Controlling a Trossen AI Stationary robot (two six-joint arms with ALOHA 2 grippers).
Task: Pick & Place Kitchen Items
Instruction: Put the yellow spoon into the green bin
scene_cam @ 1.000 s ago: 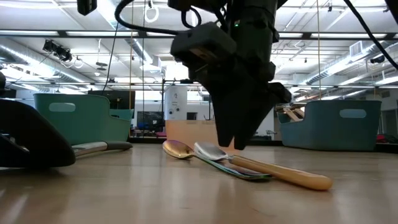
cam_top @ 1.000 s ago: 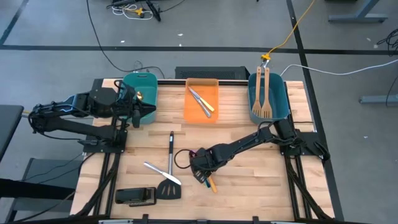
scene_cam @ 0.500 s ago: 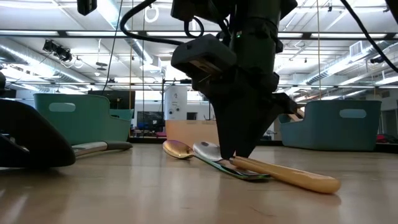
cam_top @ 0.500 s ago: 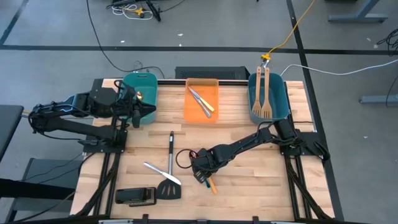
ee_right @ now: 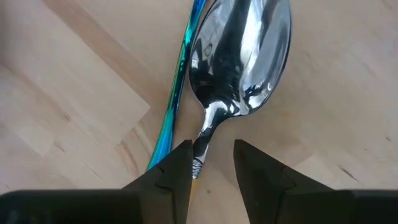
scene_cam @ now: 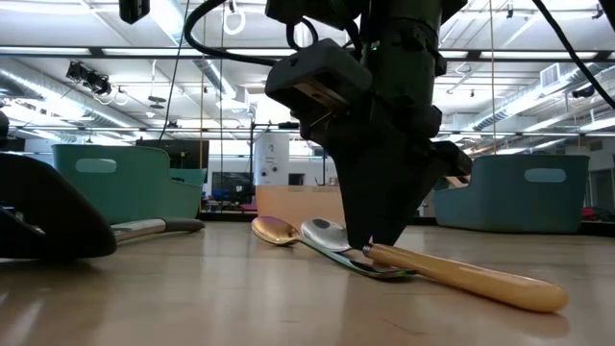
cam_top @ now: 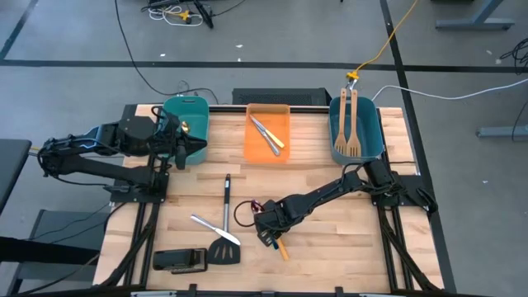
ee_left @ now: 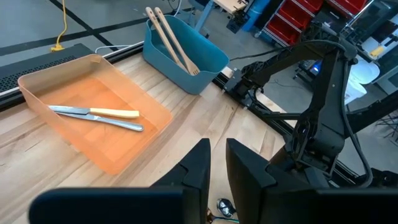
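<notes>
Spoon (ee_right: 239,59) neck between right gripper (ee_right: 211,168) fingers

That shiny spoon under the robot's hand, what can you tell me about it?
The shiny spoon has a polished, mirror-like metal bowl and a light yellowish handle. It lies flat on the wooden table, near its front middle, bowl facing up. A thin blue-green utensil lies right alongside it, its gold-coloured bowl just beyond. The right hand stands over the spoon's neck, its dark fingers on either side, not fully closed.
</notes>
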